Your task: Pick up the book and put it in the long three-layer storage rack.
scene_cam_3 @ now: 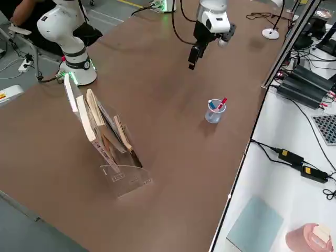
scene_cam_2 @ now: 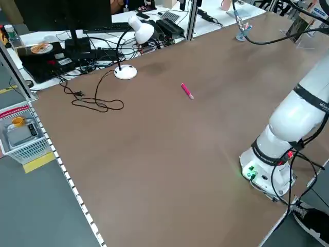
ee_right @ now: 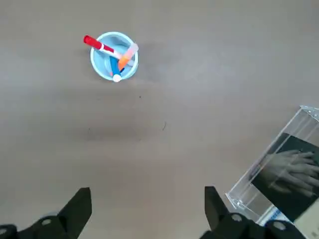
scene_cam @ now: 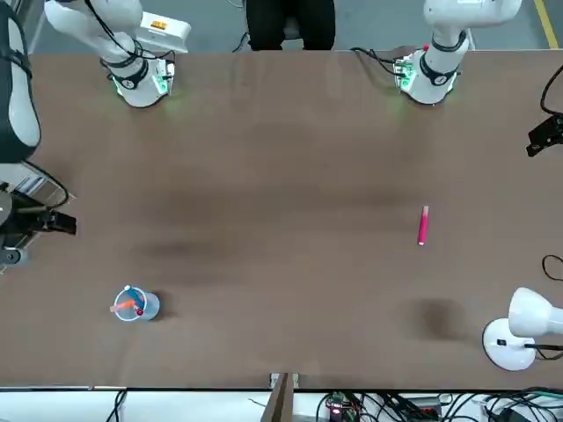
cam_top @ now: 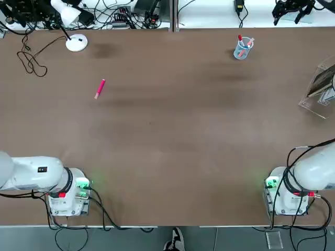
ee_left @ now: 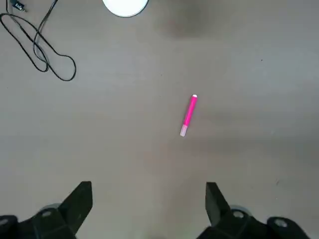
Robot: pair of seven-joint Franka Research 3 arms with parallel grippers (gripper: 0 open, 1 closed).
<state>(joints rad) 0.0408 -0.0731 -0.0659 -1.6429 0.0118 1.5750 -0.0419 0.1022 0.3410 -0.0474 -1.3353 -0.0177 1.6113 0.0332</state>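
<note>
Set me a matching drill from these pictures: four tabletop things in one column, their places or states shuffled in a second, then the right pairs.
Things
1. pink marker pen
2. small clear pen cup
3. dark grey paperback book
4. white desk lamp

Places or states
A. stands upright with a red pen and others in it
B. sits slanted inside the clear acrylic storage rack
C. lies flat and alone on the bare brown table, on the left arm's side
D. stands at the table's far edge beside a looped black cable

Pairs: 1-C, 2-A, 3-B, 4-D
</note>
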